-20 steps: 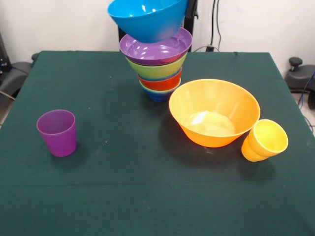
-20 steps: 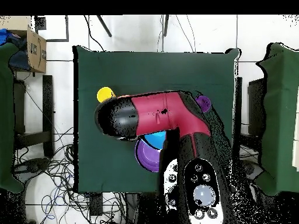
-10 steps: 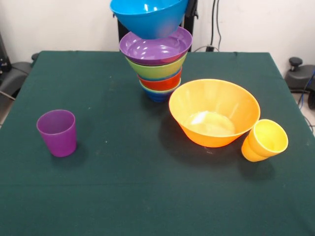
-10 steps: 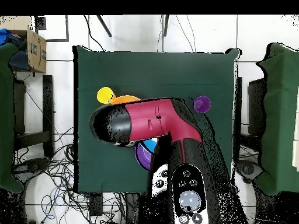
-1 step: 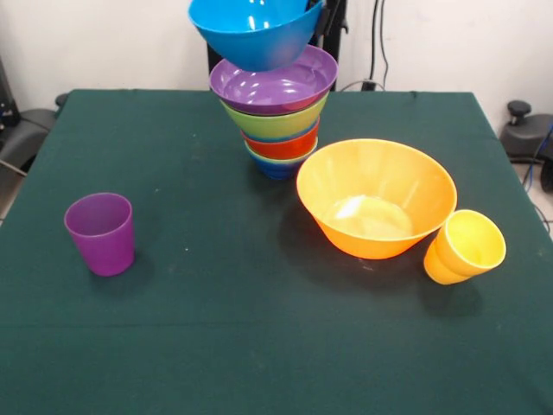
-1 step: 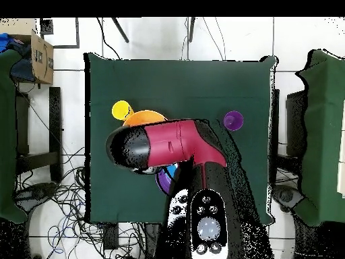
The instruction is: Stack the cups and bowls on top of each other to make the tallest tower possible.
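A large blue bowl point(image 5: 256, 30) hangs just above the purple bowl point(image 5: 274, 83) topping the tower point(image 5: 276, 121) at the worktop's point(image 5: 216, 346) far side. The tool grips it by the rim; lowering it squarely seems next, before the orange bowl point(image 5: 376, 199)

a dark green cloth point(image 5: 216, 346) is covering my worktop; a cardboard box point(image 6: 39, 57) is sitting beside it, cables point(image 6: 64, 209) trailing over the floor.

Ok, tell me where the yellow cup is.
Front view: the yellow cup sits tilted at the right, beside the large orange bowl.
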Robot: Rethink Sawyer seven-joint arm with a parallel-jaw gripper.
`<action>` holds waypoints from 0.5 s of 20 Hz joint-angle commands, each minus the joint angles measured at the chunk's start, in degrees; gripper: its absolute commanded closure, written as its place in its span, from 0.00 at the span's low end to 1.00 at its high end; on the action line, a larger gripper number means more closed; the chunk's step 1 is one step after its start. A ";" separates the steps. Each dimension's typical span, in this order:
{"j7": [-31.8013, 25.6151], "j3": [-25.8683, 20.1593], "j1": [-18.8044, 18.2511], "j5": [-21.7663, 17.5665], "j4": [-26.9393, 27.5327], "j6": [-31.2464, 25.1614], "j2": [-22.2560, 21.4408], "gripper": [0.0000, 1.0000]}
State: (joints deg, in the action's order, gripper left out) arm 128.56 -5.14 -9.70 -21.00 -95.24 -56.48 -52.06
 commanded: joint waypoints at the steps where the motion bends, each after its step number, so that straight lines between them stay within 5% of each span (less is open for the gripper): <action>1: 14.37 3.87 2.90 -2.02 -1.70 3.81 6.41 1.00; 10: 15.80 7.52 6.15 -0.28 -0.22 7.89 10.46 1.00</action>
State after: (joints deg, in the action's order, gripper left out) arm 130.71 0.86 -5.26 -20.97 -95.22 -53.63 -46.08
